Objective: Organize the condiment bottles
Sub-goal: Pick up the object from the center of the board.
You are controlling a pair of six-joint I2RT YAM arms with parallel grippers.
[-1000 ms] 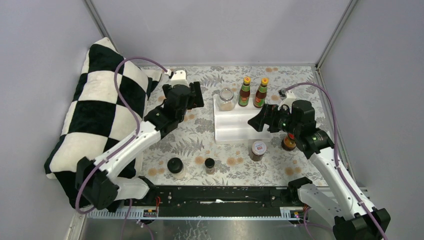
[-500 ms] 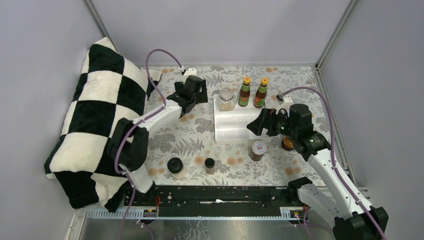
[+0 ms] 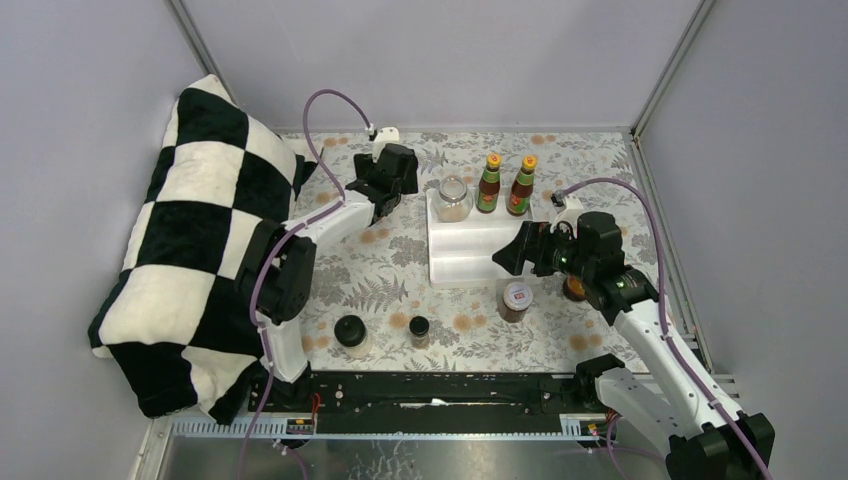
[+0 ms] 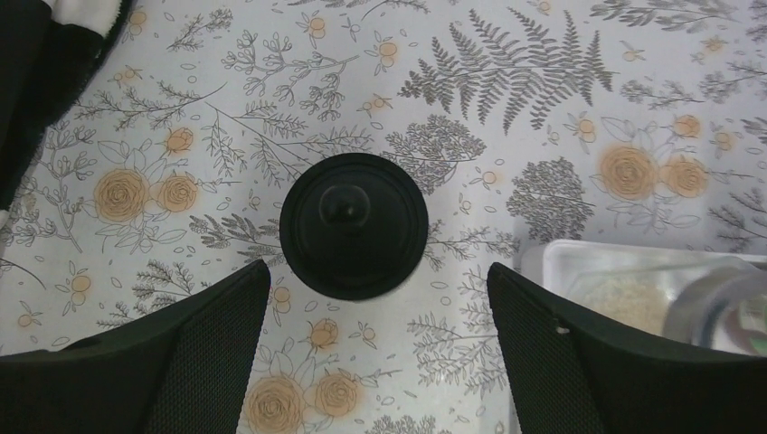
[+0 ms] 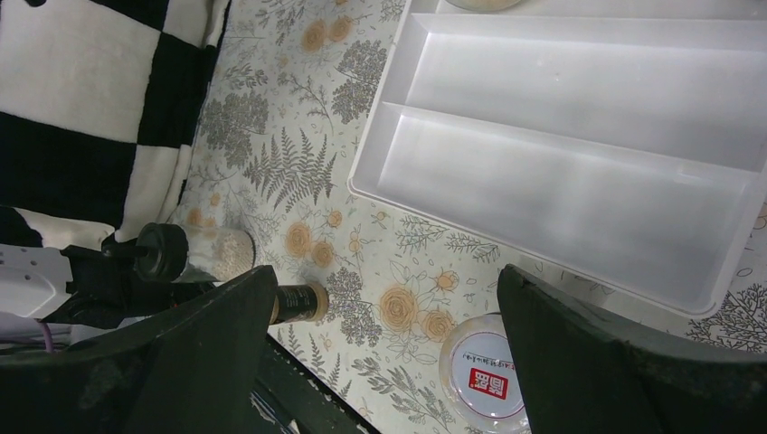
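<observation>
Two jars, a black-lidded jar [image 3: 351, 333] and a red-labelled jar [image 3: 516, 297], stand on the near tabletop [image 3: 390, 275]. Beyond them the right pincer [image 5: 387, 271] hangs with jaws apart over the white tray [image 3: 470, 255]. Farthest, the left pincer [image 4: 375, 280] gapes above a black lid [image 4: 353, 237] left of the tray, where two sauce bottles [image 3: 489, 185] stand at its far end.

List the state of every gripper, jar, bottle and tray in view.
left gripper: open, over the far black-lidded jar.
far black-lidded jar: upright, lidded, ungripped, on the table.
right gripper: open, empty.
white tray: two near compartments unfilled.
sauce bottles: upright, capped, in the tray's far row.
clear jar: upright, in that row.
red-and-white-lidded jar: upright, outside the tray.
near black-lidded jar: upright, on the table.
small dark bottle: upright, on the table.
</observation>
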